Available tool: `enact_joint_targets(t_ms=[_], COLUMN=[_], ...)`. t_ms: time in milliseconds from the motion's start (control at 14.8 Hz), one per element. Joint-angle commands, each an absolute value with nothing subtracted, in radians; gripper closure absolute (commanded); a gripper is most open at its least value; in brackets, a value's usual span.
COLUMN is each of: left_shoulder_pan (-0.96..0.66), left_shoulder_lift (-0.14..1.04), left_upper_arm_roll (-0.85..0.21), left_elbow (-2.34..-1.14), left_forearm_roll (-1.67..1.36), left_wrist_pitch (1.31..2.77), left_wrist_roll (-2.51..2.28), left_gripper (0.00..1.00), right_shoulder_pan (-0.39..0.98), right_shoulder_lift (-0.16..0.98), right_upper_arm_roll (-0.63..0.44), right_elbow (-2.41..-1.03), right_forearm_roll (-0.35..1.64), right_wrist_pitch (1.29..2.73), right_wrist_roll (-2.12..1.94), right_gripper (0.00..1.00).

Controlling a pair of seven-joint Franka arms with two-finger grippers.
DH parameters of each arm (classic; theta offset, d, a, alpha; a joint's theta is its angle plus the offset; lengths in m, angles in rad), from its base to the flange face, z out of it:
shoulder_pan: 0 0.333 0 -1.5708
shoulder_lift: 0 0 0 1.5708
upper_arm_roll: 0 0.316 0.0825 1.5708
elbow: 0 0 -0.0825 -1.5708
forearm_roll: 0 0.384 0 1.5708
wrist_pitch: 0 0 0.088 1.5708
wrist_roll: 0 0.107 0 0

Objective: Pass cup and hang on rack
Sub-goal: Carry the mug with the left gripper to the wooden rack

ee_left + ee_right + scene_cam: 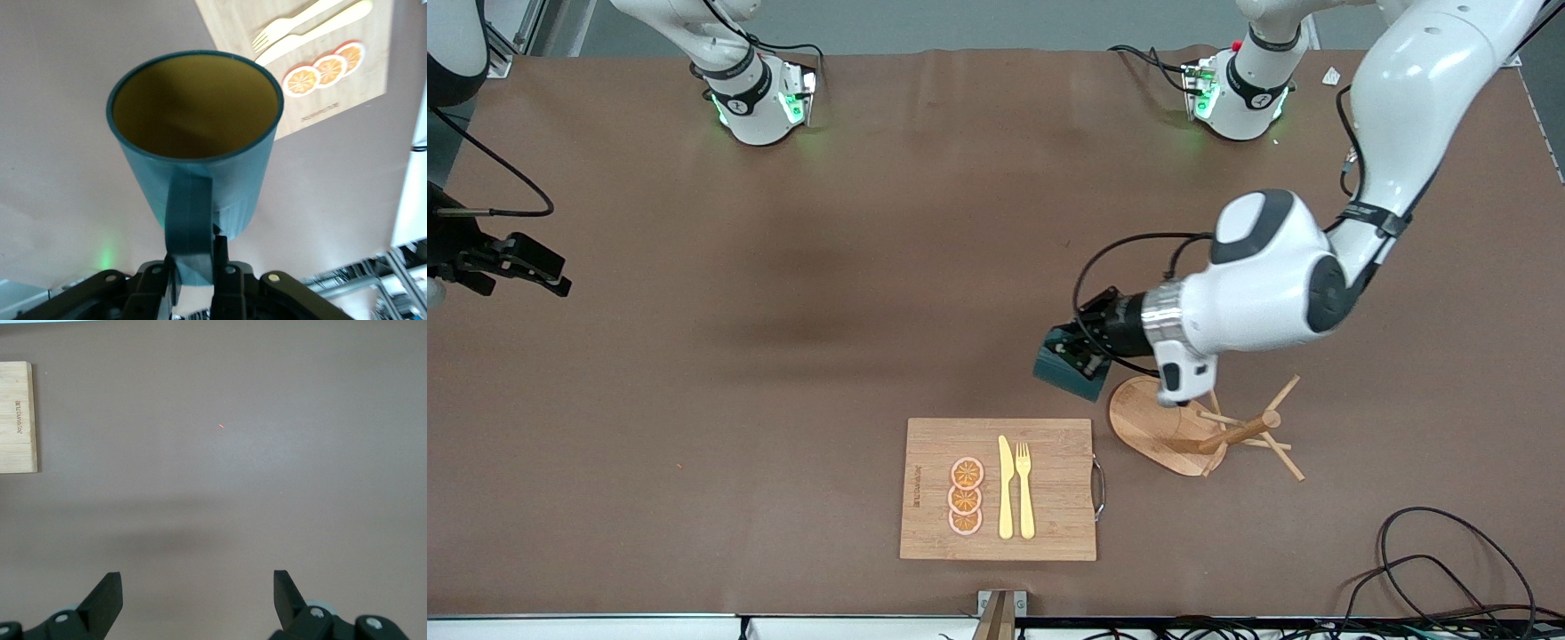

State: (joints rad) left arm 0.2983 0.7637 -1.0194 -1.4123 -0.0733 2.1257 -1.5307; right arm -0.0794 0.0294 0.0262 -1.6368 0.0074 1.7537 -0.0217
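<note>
the left gripper (1074,351) hangs over the brown table (783,311), just off the edge of the rack (1183,427) and above the bare cloth between the rack and the cutting board (999,489). its fingers are clamped tight on the loop handle of the cup (1060,372), which is carried tilted in the air, so the cup rests on nothing. in the left wrist view the cup (197,133) shows its mustard-yellow inside and ribbed teal wall, with the handle pinched between the two fingers (223,257) close to the wrist.

the rack stands toward the left arm's end of the table, its oval base flat on the cloth and its thin pegs spreading from the central post. the arm's wrist covers part of the base, so i cannot tell how close the cup is to any peg.

the cutting board lies beside the rack, nearer to the front camera, and carries three orange slices (966,496), a knife (1006,489) and a fork (1024,489) side by side.

the right gripper (538,271) waits at the right arm's end of the table, over bare cloth, well apart from everything else. its fingers (103,600) stand wide with nothing between them.
</note>
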Motion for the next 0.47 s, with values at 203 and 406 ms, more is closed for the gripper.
enact_joint_targets(t_ms=[203,406], left_shoulder_pan=[0.42,0.452], left_shoulder_lift=[0.77,0.775], left_upper_arm_roll=[-1.068,-1.068], left_elbow=[-1.416,-1.416], left_forearm_roll=[-0.239,-0.245], left_wrist_pitch=[2.123,2.114], left_wrist_roll=[-1.367,-1.329], left_gripper=[0.93,0.93], right_shoulder_pan=[-0.08,-0.081], right_shoulder_lift=[0.012,0.012], right_upper_arm_roll=[0.025,0.025], right_elbow=[-1.646,-1.646], right_forearm_roll=[0.018,0.018], right_wrist_pitch=[1.747,1.747], right_wrist_roll=[-0.02,-0.02], right_gripper=[0.0,0.0])
